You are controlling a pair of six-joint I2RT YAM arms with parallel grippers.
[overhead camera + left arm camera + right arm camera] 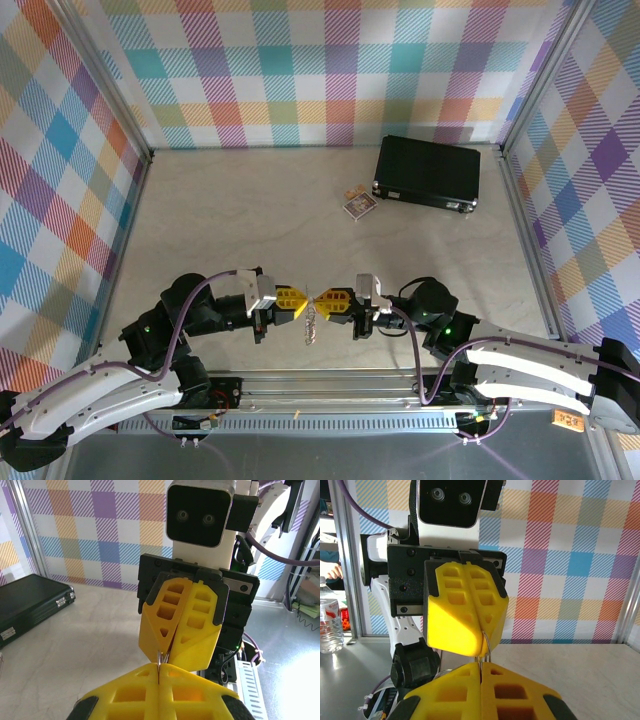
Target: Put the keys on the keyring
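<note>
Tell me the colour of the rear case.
The case is black, clearest in the top external view.

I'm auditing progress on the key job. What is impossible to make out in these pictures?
- Keyring loop: both wrist views, mostly pinched out of sight between the shut left end effector and right end effector.
- Whether anything is threaded on it: top view, too small.
- Card packet print: top view, too small.
- Black case: left wrist view, cut by the left edge.

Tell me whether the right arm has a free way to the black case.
Likely not yet. Nothing lies between it and the black case, but the right gripper is shut on the keyring, which the left gripper pinches too; it would have to let go first.
</note>
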